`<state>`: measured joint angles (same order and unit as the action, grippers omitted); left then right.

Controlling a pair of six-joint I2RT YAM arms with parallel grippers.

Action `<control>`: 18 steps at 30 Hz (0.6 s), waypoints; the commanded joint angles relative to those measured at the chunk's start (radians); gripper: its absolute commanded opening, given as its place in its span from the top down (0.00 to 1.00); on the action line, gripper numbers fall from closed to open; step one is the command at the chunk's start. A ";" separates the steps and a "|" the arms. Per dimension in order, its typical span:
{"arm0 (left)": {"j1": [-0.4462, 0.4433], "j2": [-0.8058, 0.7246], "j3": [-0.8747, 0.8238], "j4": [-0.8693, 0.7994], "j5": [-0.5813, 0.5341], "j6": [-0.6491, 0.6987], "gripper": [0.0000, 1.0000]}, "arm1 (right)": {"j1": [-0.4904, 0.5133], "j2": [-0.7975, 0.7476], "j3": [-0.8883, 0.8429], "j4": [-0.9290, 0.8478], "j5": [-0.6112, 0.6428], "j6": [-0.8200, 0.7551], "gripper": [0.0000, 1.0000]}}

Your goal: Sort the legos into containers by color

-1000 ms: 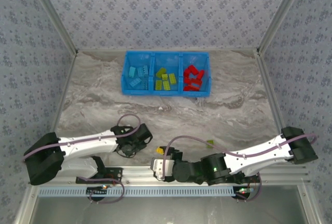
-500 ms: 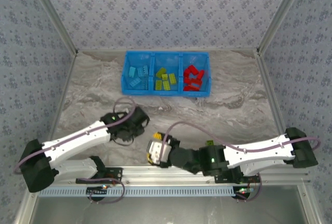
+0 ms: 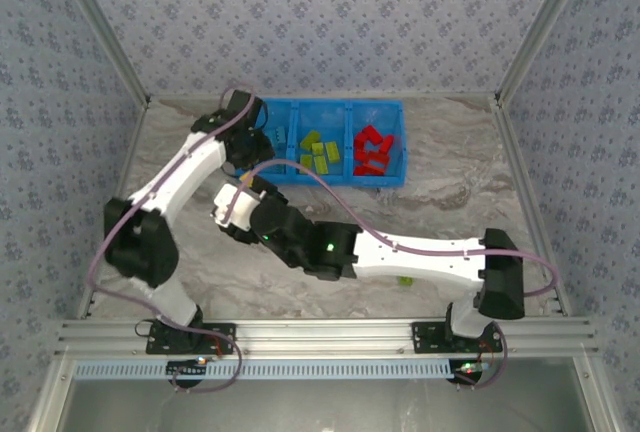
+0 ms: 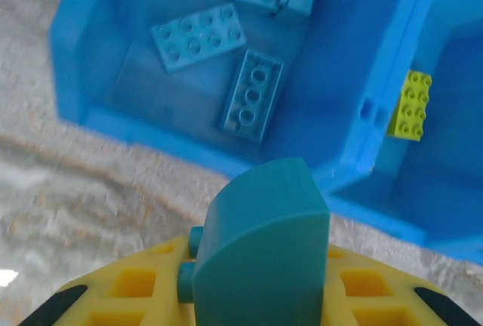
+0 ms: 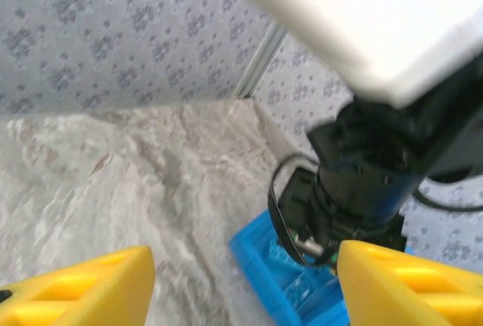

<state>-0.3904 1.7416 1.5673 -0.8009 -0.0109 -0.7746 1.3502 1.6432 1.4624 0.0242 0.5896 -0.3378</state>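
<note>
"Gripping anything on your left side?"

"Yes. My left gripper [image 4: 258, 296] is clamped on a light blue brick [image 4: 264, 243], which stands up between the yellow fingers [image 4: 128, 292] at the bottom centre of the left wrist view. It hangs over the near wall of the bin [image 4: 151, 133], at the left compartment [image 4: 136, 69]. Five more light blue legos [image 4: 200, 35] lie on that floor, one of them turned studs-down."

"And the right?"

"My right gripper [image 5: 241, 281] has its jaws apart with nothing between them. Its yellow fingers [image 5: 90, 284] sit at the two lower corners of the right wrist view, and my left wrist [image 5: 370, 167] shows beyond them over the bin's corner."

"What about the remaining bricks?"

"In the top view, lime legos [image 3: 318, 155] are in the middle compartment and red legos [image 3: 372, 150] in the right one. One loose lime brick [image 3: 405, 280] lies on the table [image 3: 450, 202], lower right of centre, just beside my right forearm."

"What changed over the last second?"

"Both arms were folded low by their bases at the bottom of the frame. My left arm has since reached up to the bin's left end, and my right gripper has swung up to the left of centre, just below it. The bricks in the bin have not moved."
</note>
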 commanded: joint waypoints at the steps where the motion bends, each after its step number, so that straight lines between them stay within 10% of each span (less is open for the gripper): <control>1: 0.047 0.135 0.125 -0.014 0.089 0.108 0.72 | -0.013 0.037 0.106 -0.015 0.053 -0.044 0.32; 18: 0.074 0.416 0.309 -0.150 0.082 0.054 0.71 | -0.070 0.025 0.067 -0.039 0.018 0.071 0.32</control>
<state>-0.3149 2.1326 1.8645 -0.9005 0.0814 -0.6998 1.2823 1.6833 1.5398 -0.0029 0.6067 -0.2993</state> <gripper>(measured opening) 0.330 0.678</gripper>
